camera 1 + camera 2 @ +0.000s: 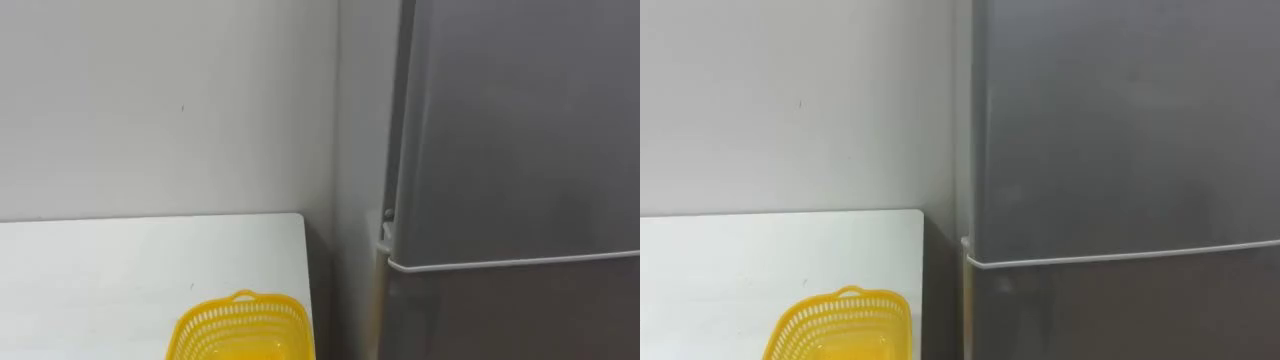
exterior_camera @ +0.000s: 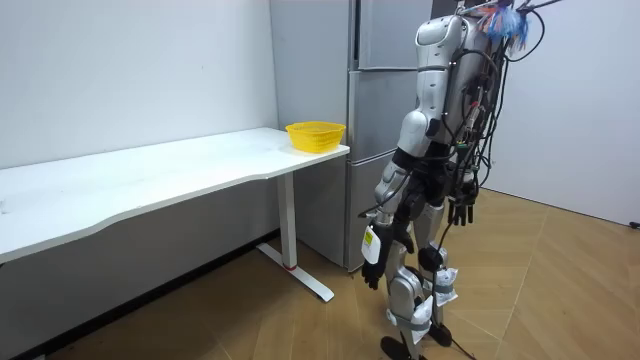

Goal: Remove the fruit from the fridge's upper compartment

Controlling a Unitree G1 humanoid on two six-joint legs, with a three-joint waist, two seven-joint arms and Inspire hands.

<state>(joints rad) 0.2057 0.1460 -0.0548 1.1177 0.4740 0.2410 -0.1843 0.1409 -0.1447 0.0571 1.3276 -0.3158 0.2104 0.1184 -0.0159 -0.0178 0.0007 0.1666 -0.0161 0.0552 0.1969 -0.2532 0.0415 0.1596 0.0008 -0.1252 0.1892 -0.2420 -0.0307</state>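
shut fridge door (image 1: 510,130) blocks the way in.

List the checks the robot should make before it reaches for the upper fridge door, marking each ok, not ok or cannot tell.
1. Sight of upper fridge door: ok, shut.
2. Stance facing that door: ok.
3. Free left hand: ok, hangs low, empty.
4. Free right hand: ok, hangs low, empty.
5. Grip spot on that door: cannot tell.
6. Drop-off ready, yellow basket on white table beside the door: ok.

White table (image 1: 100,270), yellow basket (image 1: 240,325) on it
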